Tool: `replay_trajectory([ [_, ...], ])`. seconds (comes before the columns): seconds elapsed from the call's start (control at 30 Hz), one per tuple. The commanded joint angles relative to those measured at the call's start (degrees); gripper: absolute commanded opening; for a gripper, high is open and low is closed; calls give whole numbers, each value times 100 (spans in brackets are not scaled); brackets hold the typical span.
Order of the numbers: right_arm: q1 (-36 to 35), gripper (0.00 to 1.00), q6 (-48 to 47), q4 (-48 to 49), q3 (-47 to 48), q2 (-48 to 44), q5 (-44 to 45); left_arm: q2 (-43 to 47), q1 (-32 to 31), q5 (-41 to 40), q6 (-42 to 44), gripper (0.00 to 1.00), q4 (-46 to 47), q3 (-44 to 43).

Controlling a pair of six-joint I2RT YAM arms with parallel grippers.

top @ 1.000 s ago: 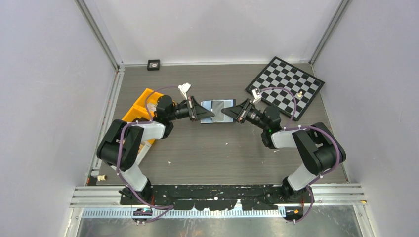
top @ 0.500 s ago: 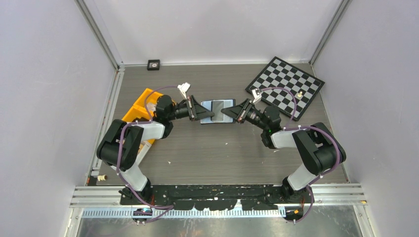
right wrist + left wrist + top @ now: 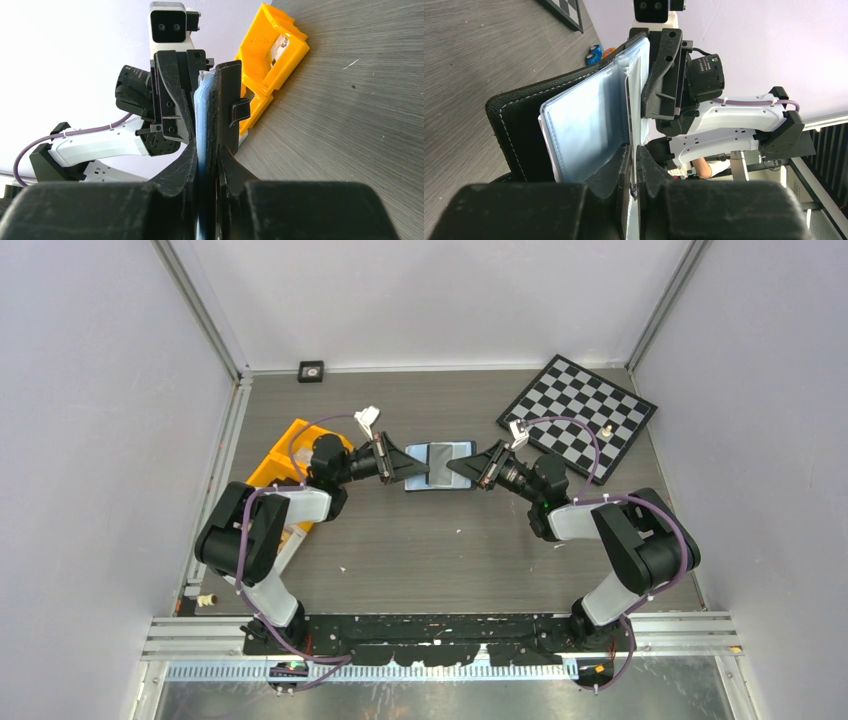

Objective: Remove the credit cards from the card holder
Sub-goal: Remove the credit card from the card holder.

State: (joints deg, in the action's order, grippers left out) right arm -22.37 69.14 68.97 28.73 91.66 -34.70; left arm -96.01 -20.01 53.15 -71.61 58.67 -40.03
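Note:
The card holder (image 3: pixel 440 460) is held open well above the table's middle between both grippers. In the left wrist view its black stitched cover (image 3: pixel 516 130) and pale blue inner sleeves (image 3: pixel 589 130) show. My left gripper (image 3: pixel 634 167) is shut on a thin pale sheet at the sleeves' edge; I cannot tell whether it is a card or a sleeve. My right gripper (image 3: pixel 207 160) is shut on the other black cover (image 3: pixel 227 100) together with blue sleeves. In the top view, the left gripper (image 3: pixel 423 472) and the right gripper (image 3: pixel 456 468) face each other. No orange-tan card shows.
An orange bin (image 3: pixel 285 455) lies at the left beside my left arm. A chessboard (image 3: pixel 580 415) with a small pale piece (image 3: pixel 606 429) lies at the back right. A small black square (image 3: pixel 311 370) sits by the back wall.
My left wrist has shifted slightly to the left. The card holder and my right gripper have stayed in place.

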Motion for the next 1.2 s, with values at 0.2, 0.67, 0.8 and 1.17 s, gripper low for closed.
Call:
replay_trajectory([
  [0.2,-22,0,-67,312,181,-91,16,55,59,64,-135,0,560,13],
  [0.67,100,0,-301,-48,-60,-453,392,501,507,-366,322,0,-439,303],
  [0.8,116,0,-281,-47,-45,-434,374,576,513,-418,407,0,-590,306],
  [1.17,87,1,283,723,177,126,-72,395,182,-180,473,9,-473,65],
])
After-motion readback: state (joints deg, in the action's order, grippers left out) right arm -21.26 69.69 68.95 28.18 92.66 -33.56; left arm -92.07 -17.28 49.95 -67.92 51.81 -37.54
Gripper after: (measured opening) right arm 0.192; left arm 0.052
